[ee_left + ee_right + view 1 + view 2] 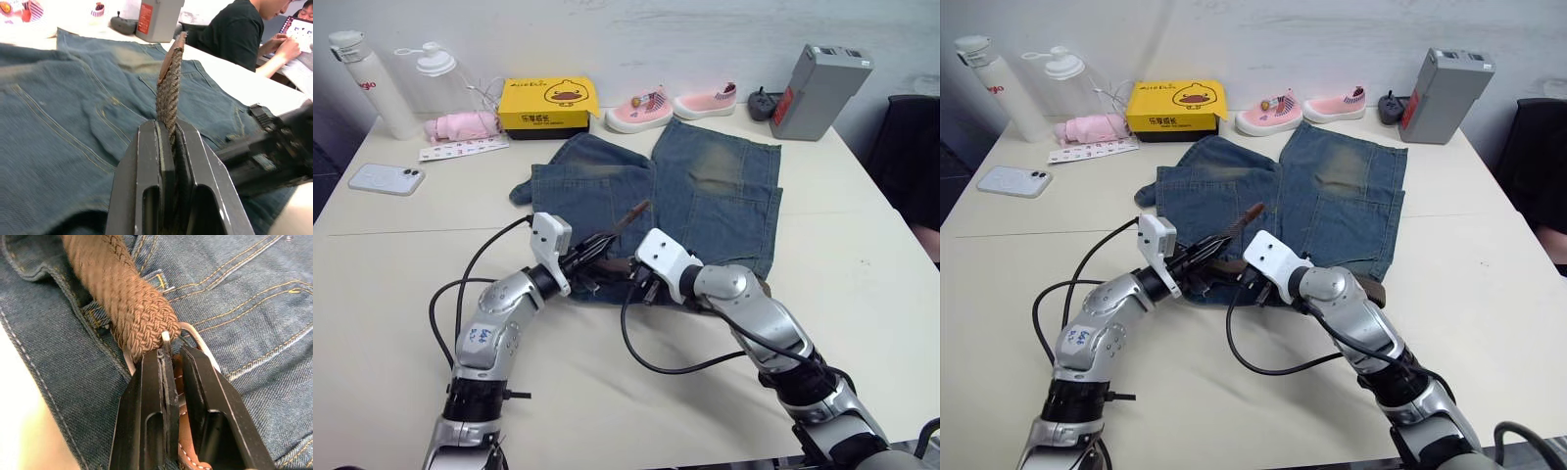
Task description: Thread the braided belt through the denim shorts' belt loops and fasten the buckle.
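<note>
The denim shorts [705, 186] lie flat on the white table, waistband toward me. My left gripper [595, 251] is shut on the braided belt [168, 93] near its free end. The belt's brown leather tip [633, 212] sticks up over the shorts. My right gripper [641, 290] is at the waistband, shut on the buckle [196, 340]. The silver frame and prong sit at its fingertips, and the woven strap [122, 298] runs away from them. A belt loop [157, 280] shows beside the strap. A dark piece of the belt [1372, 290] lies along the waistband's right side.
At the table's far edge stand a yellow box [548, 106], two pink shoes [641, 110], a grey box [818, 90], two bottles [367, 83] and a pink cloth [460, 125]. A phone [386, 178] lies at the left. A person [234, 34] sits past the table's right side.
</note>
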Action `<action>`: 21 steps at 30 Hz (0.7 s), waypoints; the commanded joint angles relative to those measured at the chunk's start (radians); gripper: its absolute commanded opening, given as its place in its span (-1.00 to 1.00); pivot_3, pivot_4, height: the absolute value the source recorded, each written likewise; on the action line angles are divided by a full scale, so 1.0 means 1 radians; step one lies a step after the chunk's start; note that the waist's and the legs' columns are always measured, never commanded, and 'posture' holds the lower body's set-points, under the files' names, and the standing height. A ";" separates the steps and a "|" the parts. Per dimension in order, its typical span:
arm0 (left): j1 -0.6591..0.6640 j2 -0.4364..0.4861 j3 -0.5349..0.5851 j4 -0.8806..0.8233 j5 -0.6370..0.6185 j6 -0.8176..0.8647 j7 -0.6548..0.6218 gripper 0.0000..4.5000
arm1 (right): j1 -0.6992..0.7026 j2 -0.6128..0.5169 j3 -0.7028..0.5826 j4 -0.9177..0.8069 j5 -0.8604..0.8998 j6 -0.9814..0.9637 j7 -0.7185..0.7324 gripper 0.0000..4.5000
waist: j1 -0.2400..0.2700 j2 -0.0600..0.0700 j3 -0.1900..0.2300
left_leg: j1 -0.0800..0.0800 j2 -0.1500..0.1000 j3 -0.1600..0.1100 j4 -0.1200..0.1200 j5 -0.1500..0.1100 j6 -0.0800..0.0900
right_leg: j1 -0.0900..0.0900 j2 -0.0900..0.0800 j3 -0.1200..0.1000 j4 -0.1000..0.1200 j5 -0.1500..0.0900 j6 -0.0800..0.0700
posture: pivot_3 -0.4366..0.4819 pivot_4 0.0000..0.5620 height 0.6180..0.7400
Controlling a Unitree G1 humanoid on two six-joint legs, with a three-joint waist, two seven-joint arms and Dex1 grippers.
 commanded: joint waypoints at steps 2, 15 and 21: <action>-0.071 0.038 0.018 0.045 0.001 -0.053 -0.061 -1.00 | -0.008 -0.028 -0.006 -0.018 0.032 0.023 0.044 -0.74 | -0.001 0.000 0.000 | 0.000 0.000 0.000 0.000 0.000 0.000 | 0.000 0.000 0.000 0.000 0.000 0.000 | -0.05 -0.47 0.06; -0.117 0.082 0.009 0.093 -0.004 -0.067 -0.149 -1.00 | -0.018 -0.070 -0.123 -0.116 0.136 0.100 0.074 -0.74 | -0.001 0.000 0.000 | -0.001 0.000 0.000 0.000 0.000 0.000 | 0.000 0.000 -0.001 0.000 0.000 0.000 | -0.05 -0.47 0.06; -0.114 0.078 0.006 0.082 -0.002 -0.064 -0.149 -1.00 | -0.028 -0.056 -0.106 -0.047 0.145 0.065 0.069 -0.74 | 0.000 0.000 0.000 | -0.001 0.000 0.000 0.000 0.000 0.000 | 0.000 0.000 0.000 0.000 0.000 0.000 | -0.05 -0.47 0.06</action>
